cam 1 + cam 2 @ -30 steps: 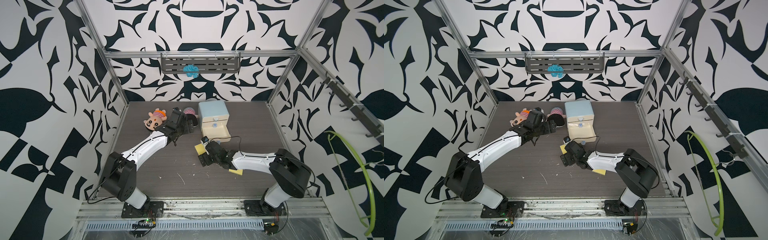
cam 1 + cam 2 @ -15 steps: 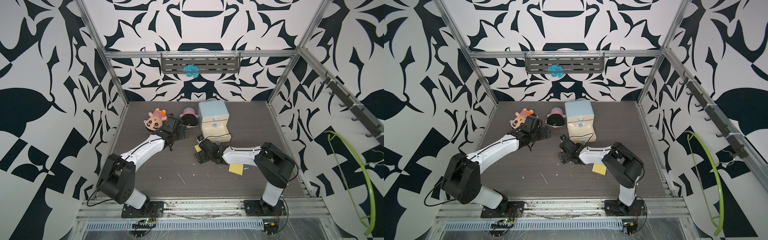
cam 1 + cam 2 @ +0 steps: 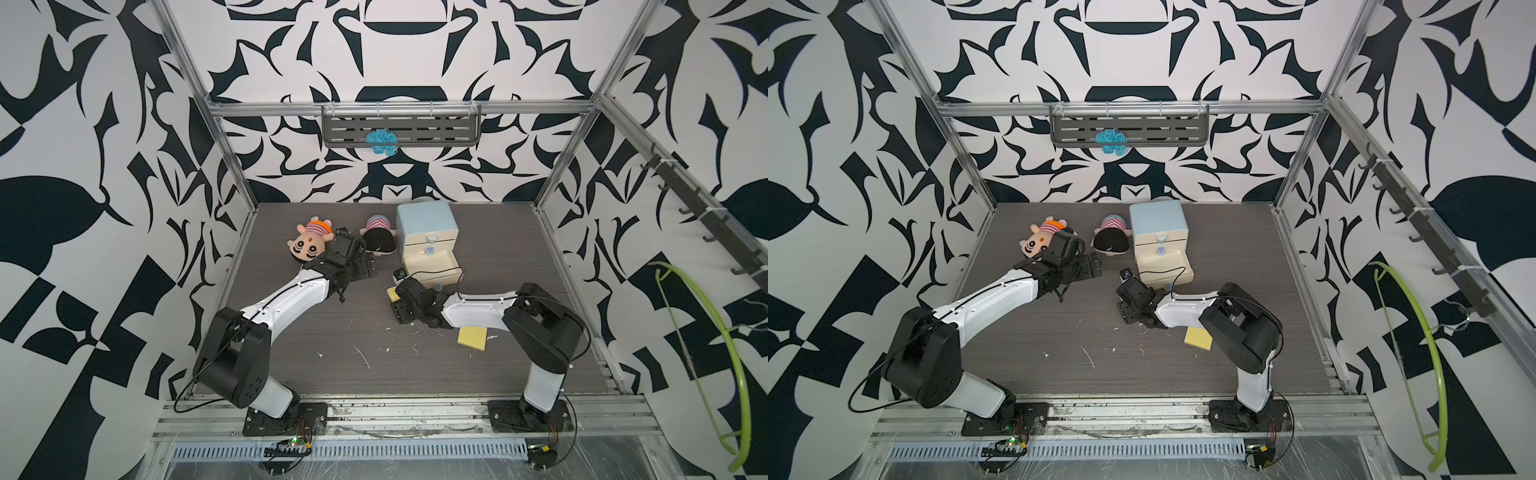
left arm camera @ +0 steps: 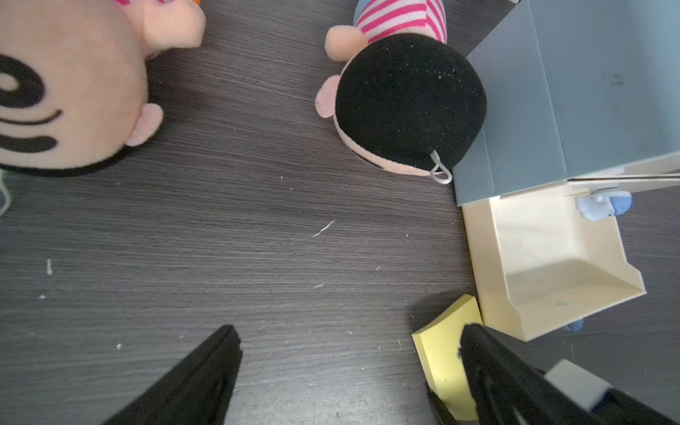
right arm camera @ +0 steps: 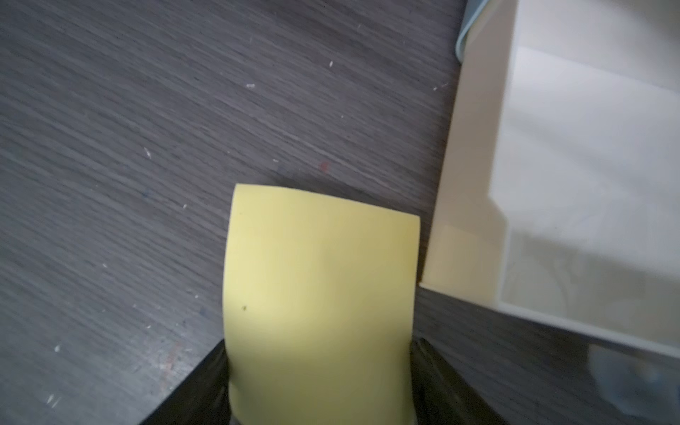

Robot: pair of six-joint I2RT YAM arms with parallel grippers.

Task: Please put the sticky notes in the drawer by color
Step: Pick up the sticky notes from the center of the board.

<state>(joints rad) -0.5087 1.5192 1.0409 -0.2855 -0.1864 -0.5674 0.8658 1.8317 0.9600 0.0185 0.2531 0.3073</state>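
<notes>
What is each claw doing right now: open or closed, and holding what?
Left claw: open, holding nothing.
Right claw: closed on the yellow sticky note pad.

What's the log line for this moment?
left gripper: open, empty | right gripper: jaws on yellow pad | bottom drawer: open | spare pad: on table

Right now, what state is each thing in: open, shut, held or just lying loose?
bottom drawer: pulled open, empty.
upper two drawers: shut.
held yellow pad: squeezed edge to edge by the right gripper.
loose yellow pad: lying flat, nothing gripping it.
left gripper: open, empty.
plush dolls: lying down, untouched.
</notes>
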